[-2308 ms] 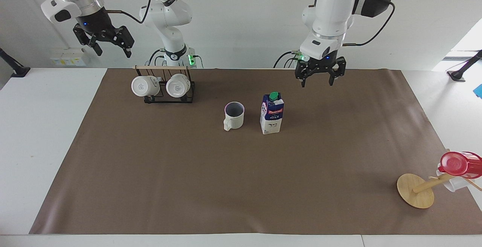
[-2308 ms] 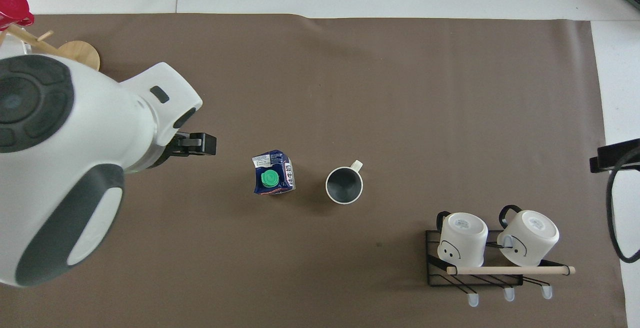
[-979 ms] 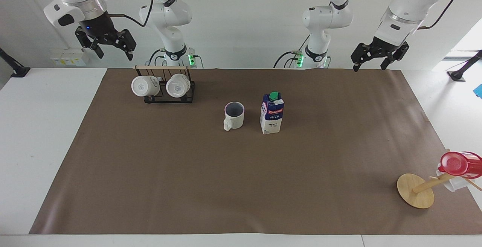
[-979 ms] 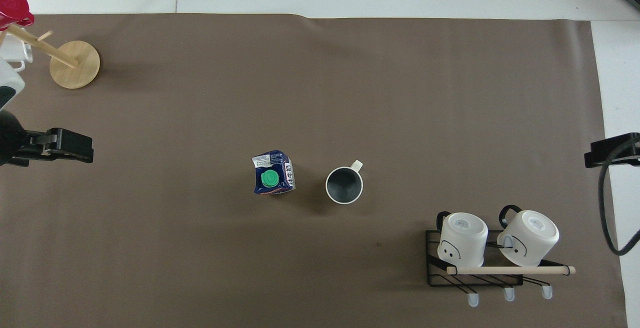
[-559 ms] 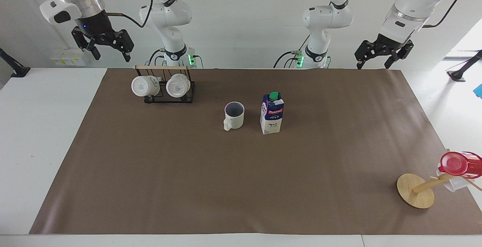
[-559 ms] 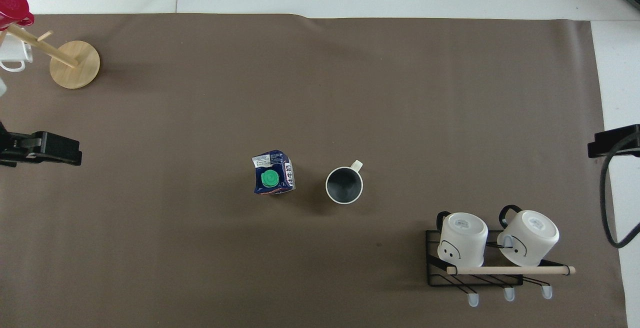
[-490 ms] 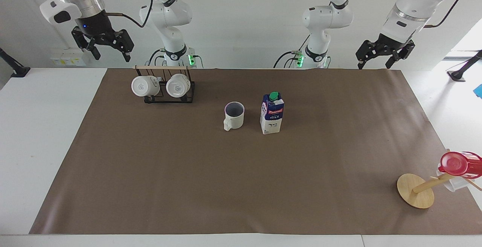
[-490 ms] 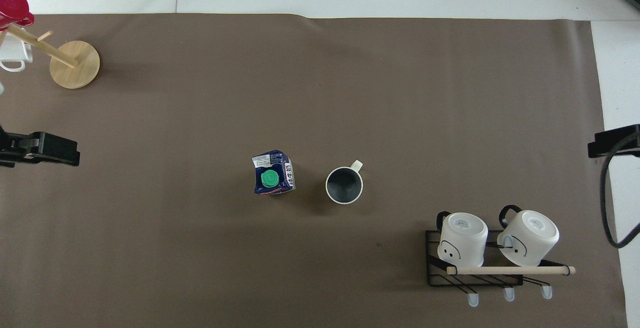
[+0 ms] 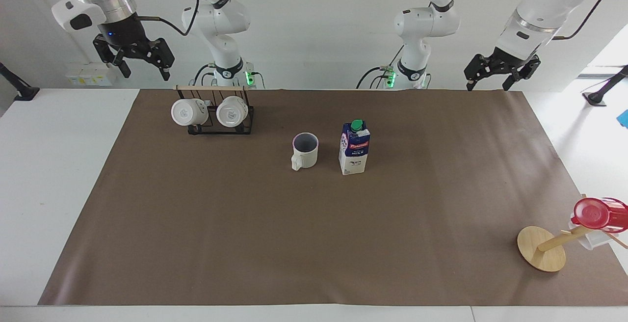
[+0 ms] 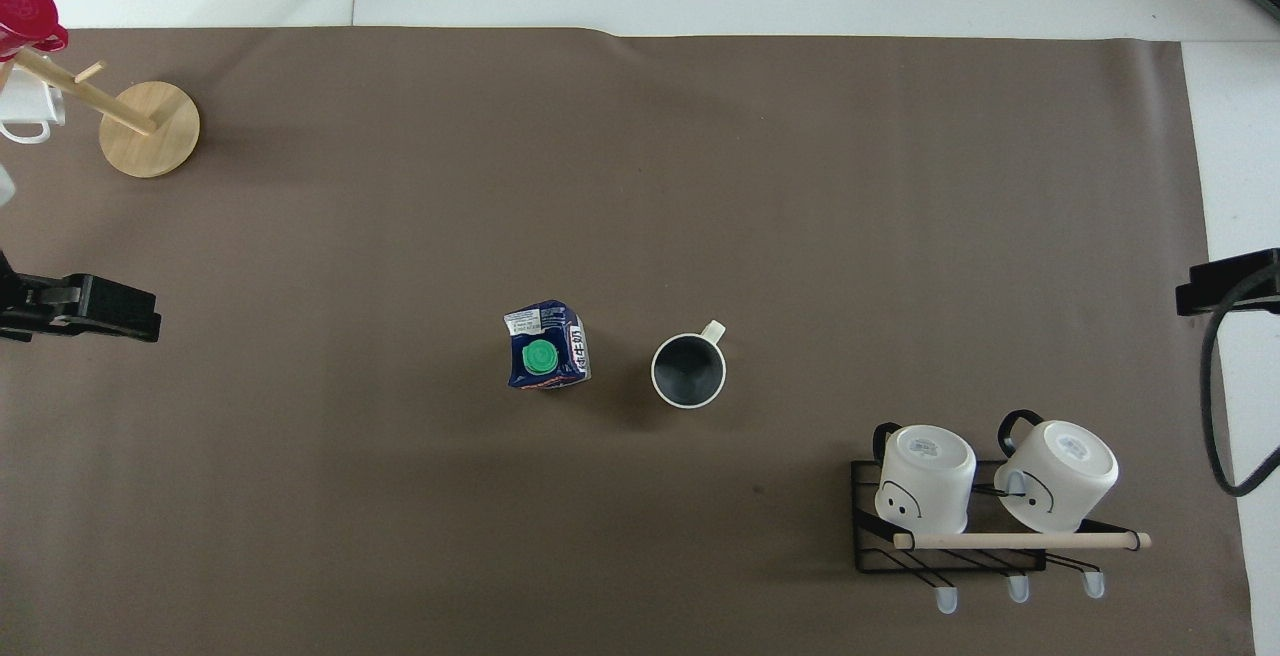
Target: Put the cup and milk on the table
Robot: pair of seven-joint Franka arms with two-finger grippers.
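While both the cup [image 9: 305,150] and milk [image 9: 354,148] stand mid-frame, the left gripper [image 9: 501,70] upper right and right gripper [image 9: 133,58] upper left hang open, empty

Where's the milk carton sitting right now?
The milk carton stands upright near the middle of the brown mat, beside the cup, on the cup's left-arm side; nothing is touching it.
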